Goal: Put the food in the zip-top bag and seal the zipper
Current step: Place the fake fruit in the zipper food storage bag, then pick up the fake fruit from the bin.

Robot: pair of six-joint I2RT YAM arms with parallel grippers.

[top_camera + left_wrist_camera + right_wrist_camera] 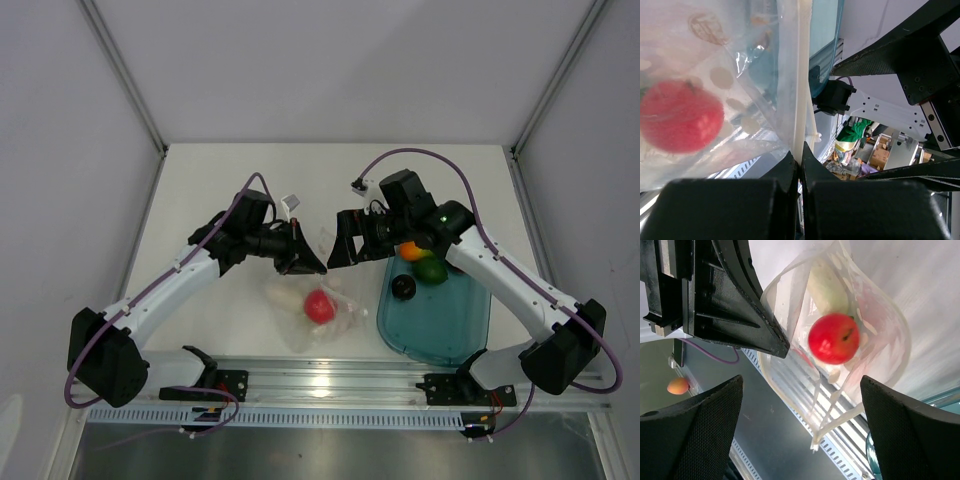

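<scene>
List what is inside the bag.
Through the clear bag show a red tomato and a white radish next to it. The tomato covers one end of the radish, and creased plastic hides whether any smaller piece lies beneath them.

A robot test cell in a lab or workshop, as I see it.
My cameras show a white table (240, 170) closed in by plain white panels (60, 150) on metal posts (124, 75), an aluminium rail (330, 378) carrying the arm mounts, and cardboard boxes (880, 157) beyond it.
</scene>
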